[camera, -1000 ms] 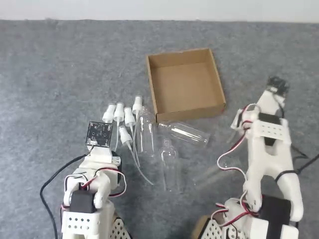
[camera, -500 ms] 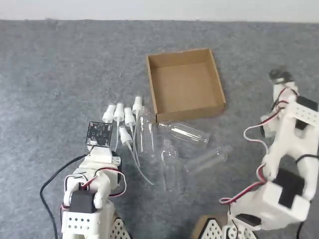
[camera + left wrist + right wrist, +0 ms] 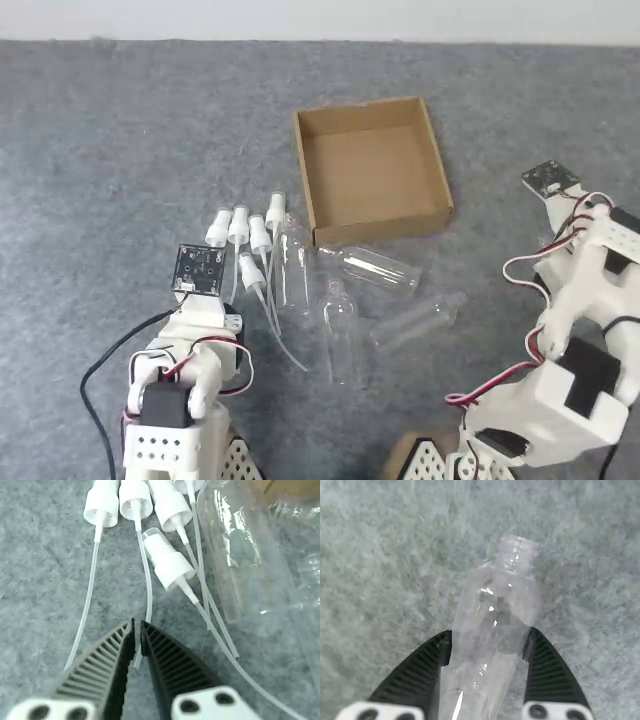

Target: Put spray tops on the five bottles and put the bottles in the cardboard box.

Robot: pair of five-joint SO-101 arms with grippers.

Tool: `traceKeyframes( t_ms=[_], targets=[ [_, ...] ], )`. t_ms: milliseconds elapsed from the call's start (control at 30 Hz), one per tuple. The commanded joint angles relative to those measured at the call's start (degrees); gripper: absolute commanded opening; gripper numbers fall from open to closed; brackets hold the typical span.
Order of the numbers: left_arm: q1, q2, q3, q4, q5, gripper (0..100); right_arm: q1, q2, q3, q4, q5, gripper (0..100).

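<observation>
Cardboard box [image 3: 370,170], five spray tops [image 3: 238,226], four loose bottles [image 3: 370,266], gripped bottle [image 3: 495,615]

High camera: fixed overhead at the 6 o'clock side of the table [image 3: 120,120], facing down toward 12 o'clock, with wide coverage.

Left wrist camera: close behind the left gripper [image 3: 137,626], facing the spray tops [image 3: 167,562]. The high view shares these at 9 o'clock.

Right wrist camera: close behind the right gripper [image 3: 487,640], facing a bottle [image 3: 495,610].

Bright, even light, faint soft shadows on the grey carpet [image 3: 120,130], small glints — on the clear bottle [image 3: 495,625].
</observation>
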Motion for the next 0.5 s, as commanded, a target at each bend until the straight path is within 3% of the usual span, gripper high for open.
traceKeyframes(
  t_ms=[0,200,467],
  targets=[
    [0.2,-1.1,-0.4,0.1,0.4,1,-0.9,-0.5,1.8,-2.3,0.8,11.5],
    [0.5,-1.1,-0.4,0.1,0.4,1,-1.0,-0.5,1.9,-2.2,0.4,21.8],
    [-1.8,-1.2,-0.3,-3.9,-0.4,1,-1.3,-0.6,-0.2,-2.2,-6.9,22.1]
  ],
)
